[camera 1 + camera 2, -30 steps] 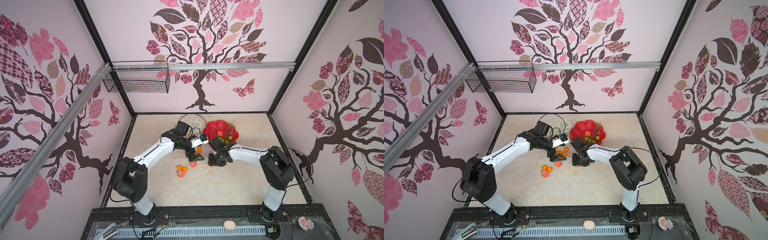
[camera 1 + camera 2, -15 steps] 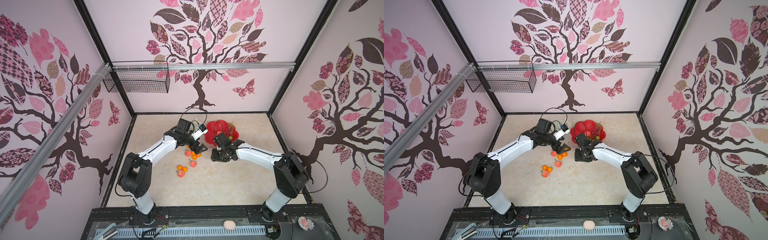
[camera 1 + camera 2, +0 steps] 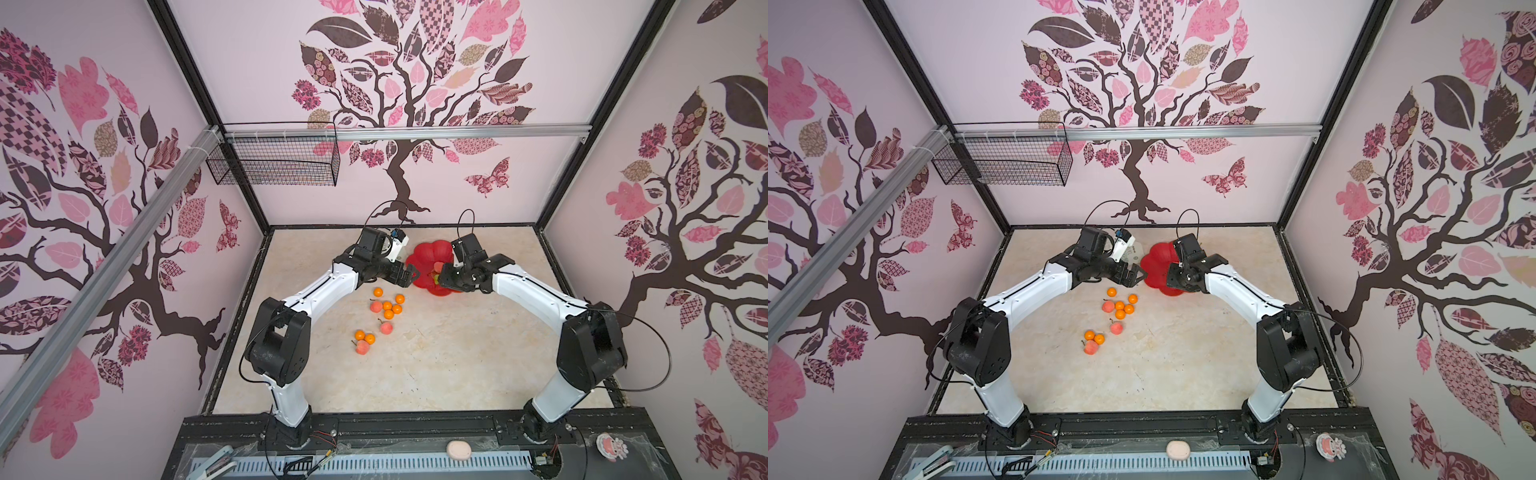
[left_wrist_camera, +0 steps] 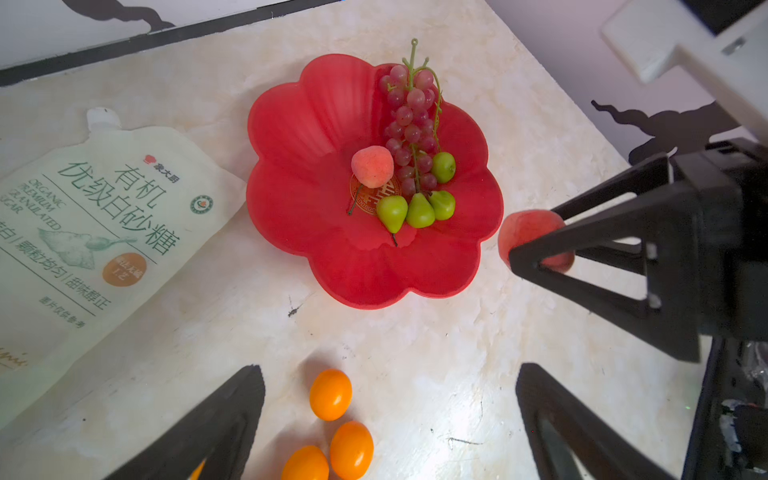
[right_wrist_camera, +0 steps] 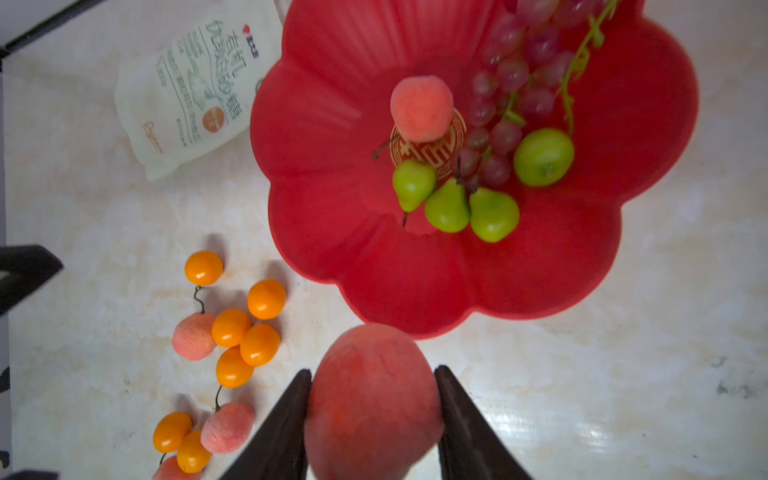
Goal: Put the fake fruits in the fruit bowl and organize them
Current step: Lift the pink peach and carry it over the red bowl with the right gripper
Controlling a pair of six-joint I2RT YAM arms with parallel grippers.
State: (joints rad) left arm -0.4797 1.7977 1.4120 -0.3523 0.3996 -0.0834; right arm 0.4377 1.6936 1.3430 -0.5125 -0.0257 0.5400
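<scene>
The red scalloped fruit bowl (image 4: 291,124) (image 5: 324,124) (image 3: 428,257) (image 3: 1154,266) holds a peach (image 4: 372,166), a dark red grape bunch (image 4: 409,124), three green pears (image 4: 419,210) and a green apple (image 4: 443,167). My right gripper (image 5: 372,370) (image 3: 440,276) is shut on another peach (image 5: 372,399) (image 4: 523,232), just outside the bowl's near rim. My left gripper (image 4: 390,370) (image 3: 409,276) hangs open and empty at the bowl's left edge. Below it lie several tangerines (image 3: 388,305) (image 5: 230,328) and three peaches (image 3: 376,306) (image 5: 227,428) on the table.
A white printed pouch (image 4: 95,232) (image 5: 191,83) lies flat left of the bowl. A black wire basket (image 3: 274,166) hangs on the back left rail. A pale pink lump (image 3: 458,449) sits on the front ledge. The two grippers are close together by the bowl.
Both grippers have moved away from the loose fruits toward the bowl. The right one carried its peach up to the bowl's near rim.
</scene>
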